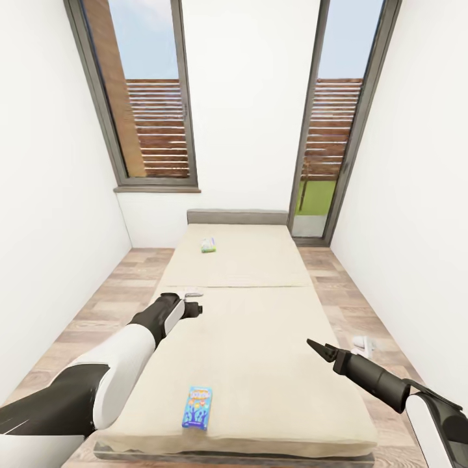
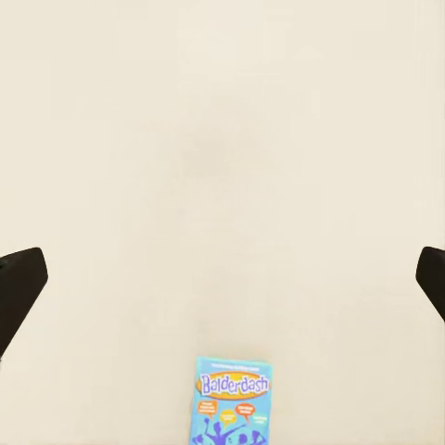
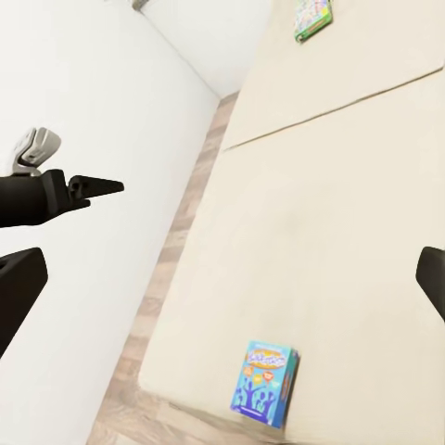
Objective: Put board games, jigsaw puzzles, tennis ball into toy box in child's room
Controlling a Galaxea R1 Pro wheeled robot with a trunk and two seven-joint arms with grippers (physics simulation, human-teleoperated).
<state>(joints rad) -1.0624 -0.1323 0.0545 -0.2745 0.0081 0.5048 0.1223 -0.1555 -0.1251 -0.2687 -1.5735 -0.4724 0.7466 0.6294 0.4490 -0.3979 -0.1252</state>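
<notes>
Two board games lie on the bed [image 1: 260, 338], a cream mattress with a seam across it. A blue box reading "Balderdash" [image 1: 197, 407] [image 2: 234, 400] [image 3: 264, 382] rests near the foot edge. A green box [image 1: 208, 244] [image 3: 313, 17] lies far up by the headboard. My left gripper [image 1: 195, 301] [image 2: 222, 278] hovers open over the mattress's left side beyond the blue box, and it also appears in the right wrist view [image 3: 93, 188]. Open and empty, my right gripper [image 1: 318, 348] [image 3: 222, 283] hangs above the bed's right part.
White walls close in on both sides, leaving narrow strips of wood floor [image 1: 97, 312] along the bed. A grey headboard [image 1: 237, 216] and two tall windows [image 1: 153, 97] stand at the far end. A small white object [image 1: 363, 344] at the right is part of my right arm.
</notes>
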